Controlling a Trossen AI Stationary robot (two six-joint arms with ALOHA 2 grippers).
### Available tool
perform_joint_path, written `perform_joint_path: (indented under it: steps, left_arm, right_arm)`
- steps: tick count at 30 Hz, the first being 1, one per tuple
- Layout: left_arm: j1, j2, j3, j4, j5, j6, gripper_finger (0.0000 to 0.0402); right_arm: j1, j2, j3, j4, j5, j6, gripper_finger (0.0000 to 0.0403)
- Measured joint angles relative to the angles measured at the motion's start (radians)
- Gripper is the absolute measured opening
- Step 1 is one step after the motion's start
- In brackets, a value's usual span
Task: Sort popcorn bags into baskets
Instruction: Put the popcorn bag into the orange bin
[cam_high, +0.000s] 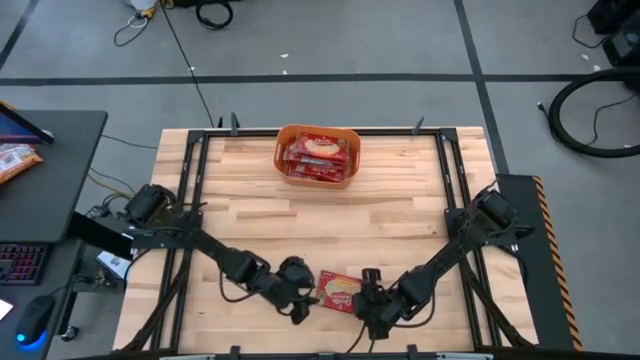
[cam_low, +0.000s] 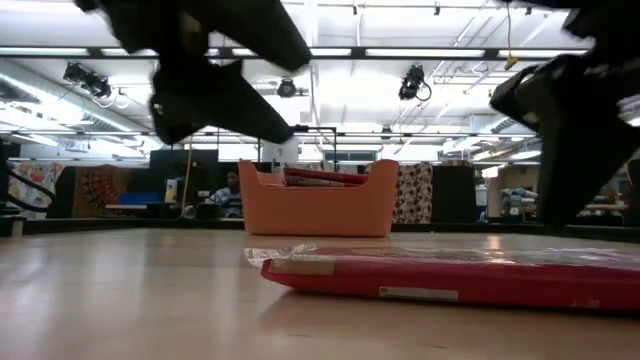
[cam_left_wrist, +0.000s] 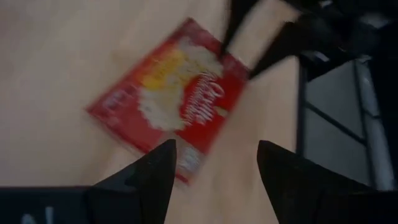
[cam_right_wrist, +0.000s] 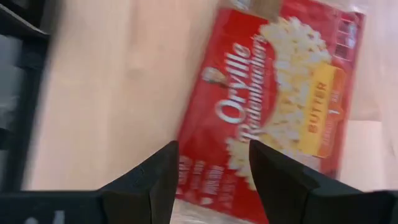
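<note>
One red popcorn bag (cam_high: 338, 290) lies flat on the wooden table near its near edge; in the low view the bag (cam_low: 450, 275) rests on its broad face. The orange basket (cam_high: 317, 155) stands at the far edge with several red packets inside. My left gripper (cam_high: 303, 300) is open, just left of the bag and above it; in its wrist view (cam_left_wrist: 214, 155) the bag (cam_left_wrist: 168, 93) lies ahead of the fingers. My right gripper (cam_high: 363, 300) is open at the bag's right end, its fingers (cam_right_wrist: 211, 158) over the bag's short edge (cam_right_wrist: 205, 186).
Black frame rails (cam_high: 190, 190) run along the table's left, right and far sides. Bare wood (cam_high: 320, 225) lies between the bag and the basket. A desk with an orange snack bag (cam_high: 15, 160) and a keyboard stands off the table's left side.
</note>
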Motion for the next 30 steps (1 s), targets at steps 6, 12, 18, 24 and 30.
perform_joint_path:
  steps: [6, 12, 18, 24, 30]
  left_arm:
    - [-0.044, 0.000, 0.000, 0.041, -0.037, -0.071, 0.0228]
    - [-0.050, -0.014, 0.000, 0.044, -0.094, -0.095, 0.0228]
    - [-0.039, -0.014, 0.052, -0.042, -0.107, -0.064, 0.0228]
    - [-0.013, -0.015, 0.073, -0.134, -0.111, -0.019, 0.0228]
    - [0.030, -0.015, 0.073, -0.142, -0.111, -0.007, 0.0228]
  right_arm:
    - [-0.063, 0.007, 0.000, -0.097, 0.088, -0.041, 0.0197]
    - [-0.218, 0.002, -0.032, -0.148, 0.053, -0.090, 0.0185]
    - [-0.339, -0.022, -0.045, -0.223, 0.129, -0.167, 0.0164]
    - [-0.416, -0.157, -0.022, -0.280, 0.229, -0.250, 0.0148]
    - [-0.430, -0.281, -0.023, -0.311, 0.121, -0.340, 0.0146]
